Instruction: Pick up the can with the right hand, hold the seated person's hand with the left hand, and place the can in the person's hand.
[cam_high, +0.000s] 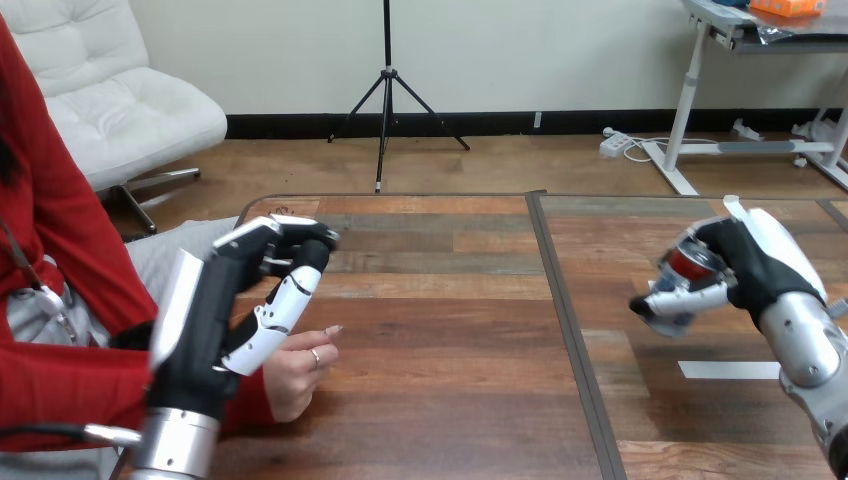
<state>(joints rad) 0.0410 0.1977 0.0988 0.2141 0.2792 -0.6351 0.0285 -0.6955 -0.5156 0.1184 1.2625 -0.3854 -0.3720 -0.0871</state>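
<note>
My right hand (762, 262) hovers above the right half of the table, fingers and thumb curled round a small can (688, 264) with a red top and silver body, lying tilted in the grip. At the left, my left hand (232, 300) is raised with its back toward me and its fingers relaxed, reaching to the right. The thumb slants up and to the right, above the person's hand (296, 368), which rests on the table with loosely bent fingers just under and beside my palm. I see no finger curled round that hand.
The wooden table (440, 330) has a dark seam (566, 320) running front to back between its two halves. A white tape strip (730, 369) lies on the right half, below my right hand. The person's red sleeve (60, 380) is at the left edge.
</note>
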